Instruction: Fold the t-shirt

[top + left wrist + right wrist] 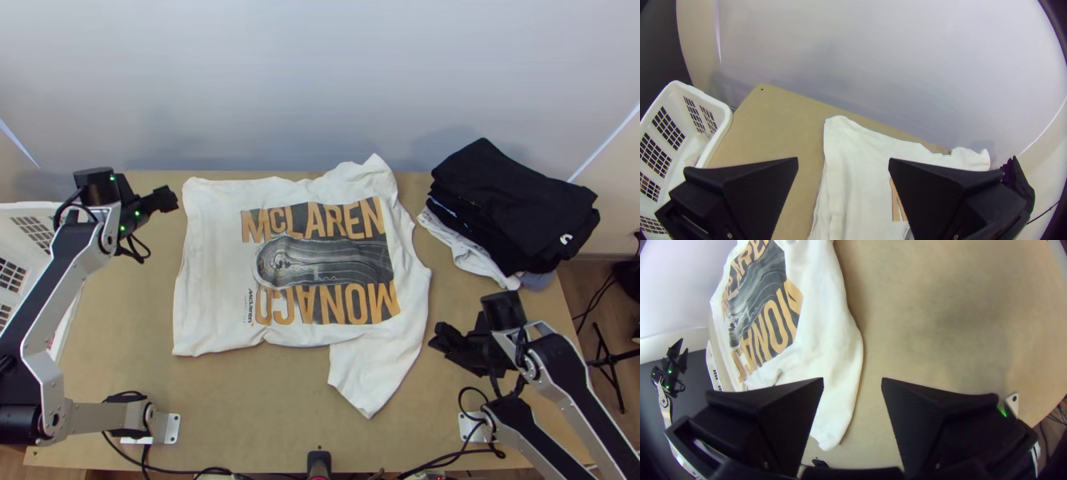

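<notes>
Left end effector gapes near the t-shirt's edge

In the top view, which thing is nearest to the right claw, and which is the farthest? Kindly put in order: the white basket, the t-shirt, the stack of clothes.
From the right claw:
1. T-shirt: just to its left, mid-table.
2. Stack of clothes: beyond it, on the table's right side.
3. White basket: far across, at the left edge.

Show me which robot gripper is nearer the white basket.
The left gripper: it is between the basket and the T-shirt, while the right gripper is on the T-shirt's other side.
</notes>
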